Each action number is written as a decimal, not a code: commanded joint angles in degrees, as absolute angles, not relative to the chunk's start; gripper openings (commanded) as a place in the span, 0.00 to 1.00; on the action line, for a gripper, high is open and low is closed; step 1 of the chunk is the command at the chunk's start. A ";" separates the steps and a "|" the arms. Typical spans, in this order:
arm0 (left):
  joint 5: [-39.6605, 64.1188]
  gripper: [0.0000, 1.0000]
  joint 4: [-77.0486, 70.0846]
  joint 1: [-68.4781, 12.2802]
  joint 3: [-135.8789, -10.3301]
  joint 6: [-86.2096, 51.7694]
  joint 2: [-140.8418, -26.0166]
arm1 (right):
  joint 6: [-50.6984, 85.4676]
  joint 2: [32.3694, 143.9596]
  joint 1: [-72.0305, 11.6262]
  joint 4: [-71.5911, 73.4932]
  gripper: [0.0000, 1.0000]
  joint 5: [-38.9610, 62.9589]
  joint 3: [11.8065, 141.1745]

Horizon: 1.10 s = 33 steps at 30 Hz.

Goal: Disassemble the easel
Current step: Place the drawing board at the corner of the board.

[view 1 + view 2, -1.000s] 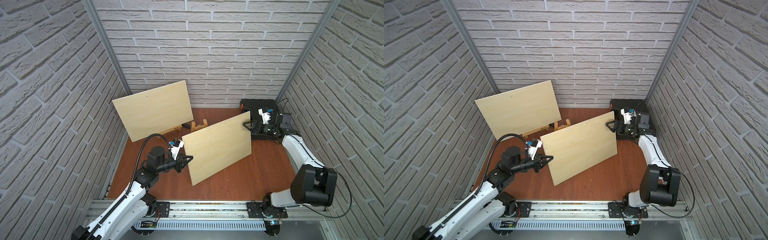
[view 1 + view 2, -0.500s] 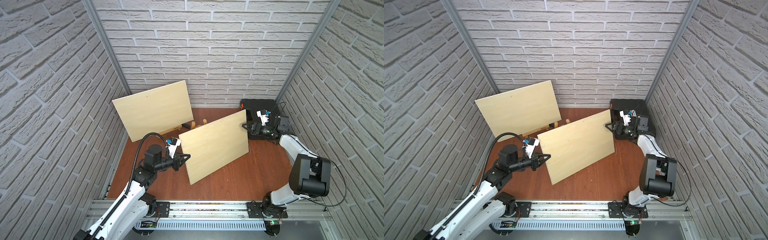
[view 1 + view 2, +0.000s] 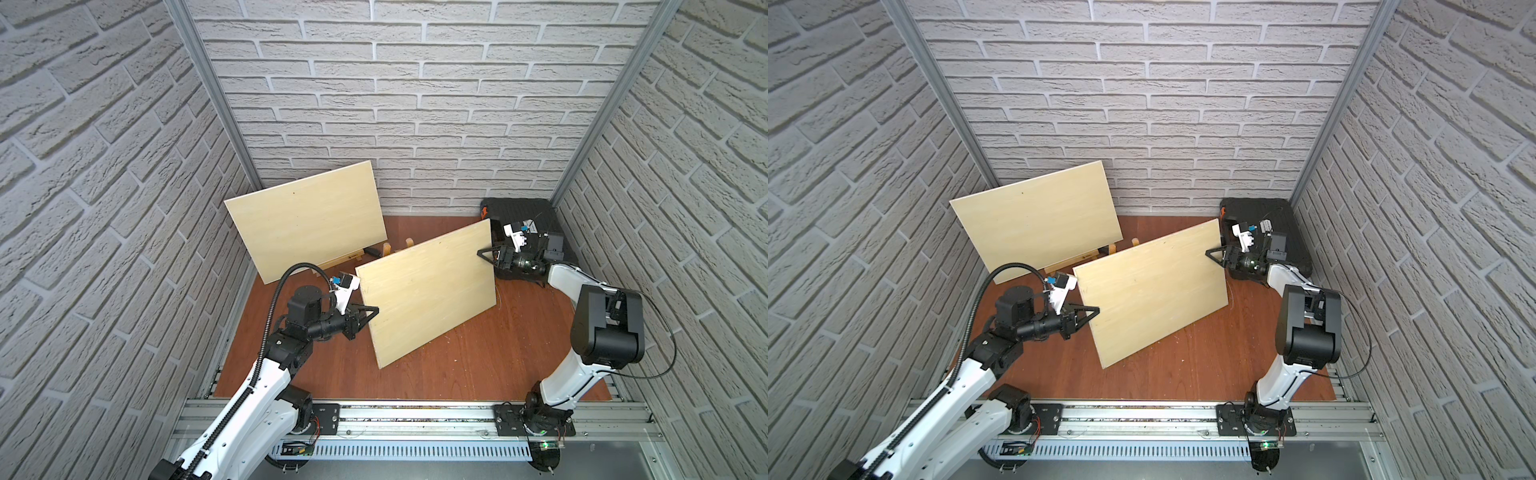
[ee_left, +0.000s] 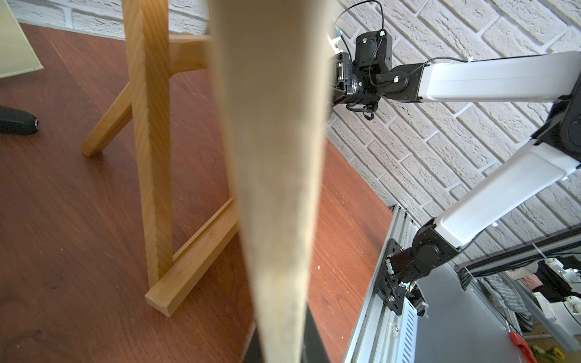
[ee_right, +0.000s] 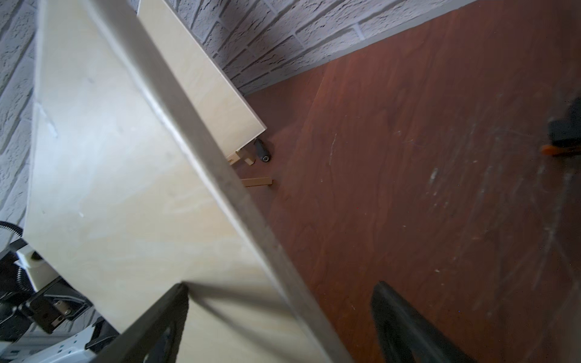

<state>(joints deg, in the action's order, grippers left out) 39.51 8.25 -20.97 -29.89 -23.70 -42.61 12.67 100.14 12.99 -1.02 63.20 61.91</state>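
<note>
Overhead the board (image 3: pixel 428 291) mostly hides the easel frame (image 4: pixel 151 157); left wrist shows it.

Two plywood boards: the rear board (image 3: pixel 303 220) and the front board (image 3: pixel 428 291). Two wooden easel frames, each mostly hidden behind a board: the rear frame (image 3: pixel 338 261) and the front frame (image 4: pixel 151 141). Two robot arms, each with one end effector: the left end effector (image 3: pixel 374 311) and the right end effector (image 3: pixel 484 253). One black case (image 3: pixel 519 208). One small black cylinder (image 5: pixel 262 151) on the worktop (image 3: pixel 478 365).
</note>
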 commanded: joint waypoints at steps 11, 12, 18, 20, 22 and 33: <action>34.96 0.00 12.95 -19.18 -31.49 -18.85 -45.68 | 1.66 86.34 12.10 -19.47 0.83 68.93 57.10; 35.20 0.00 12.65 -19.11 -31.51 -18.79 -46.31 | 1.67 84.70 12.07 -20.91 0.83 67.96 56.11; 37.73 0.00 11.52 -18.92 -31.95 -18.28 -51.17 | 6.54 75.25 12.04 -28.27 0.82 61.08 51.94; 38.28 0.00 11.09 -19.08 -32.07 -17.94 -52.61 | 5.38 72.14 12.04 -33.46 0.83 57.34 51.47; 38.66 0.00 10.65 -19.20 -32.30 -17.45 -54.11 | 5.20 68.69 12.13 -37.75 0.84 53.15 50.47; 35.60 0.00 4.17 -25.77 -33.89 -19.24 -62.94 | 9.68 58.28 13.08 -49.29 0.91 28.83 51.46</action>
<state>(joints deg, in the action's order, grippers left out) 48.14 7.84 -22.87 -32.12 -20.34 -60.58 5.93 61.58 16.03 -38.70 23.18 48.31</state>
